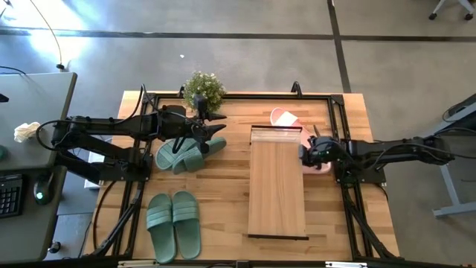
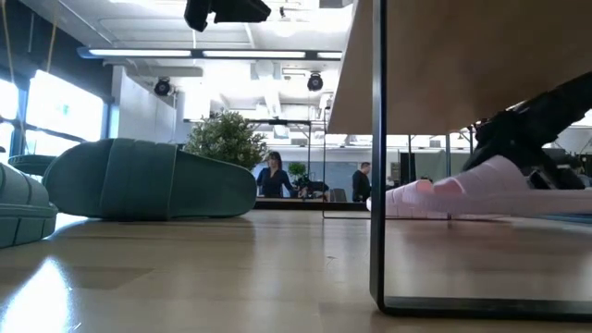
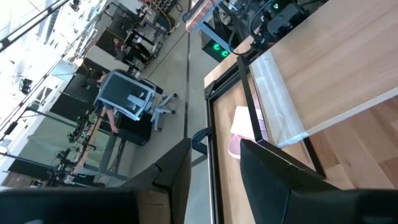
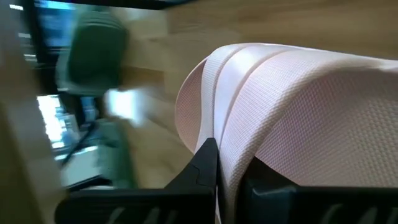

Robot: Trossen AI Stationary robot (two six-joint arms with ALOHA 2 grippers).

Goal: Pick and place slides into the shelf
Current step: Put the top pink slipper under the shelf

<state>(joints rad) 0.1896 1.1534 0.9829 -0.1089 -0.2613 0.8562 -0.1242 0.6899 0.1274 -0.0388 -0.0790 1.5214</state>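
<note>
Pink strap fabric fills the right wrist view, where the right hand [image 4: 227,180] is pinching a pink slide [image 1: 318,162] at the shelf's right side, near the surface's right edge. Largest is the wooden surface [image 1: 223,216], then the shelf [image 1: 277,182] lying long at its middle. One green pair [image 1: 173,225] sits by the front-left corner, another [image 1: 186,152] under the left hand [image 1: 220,128], whose fingers stand partly spread and empty. A second pink slide [image 1: 286,118] lies behind the shelf.
</note>
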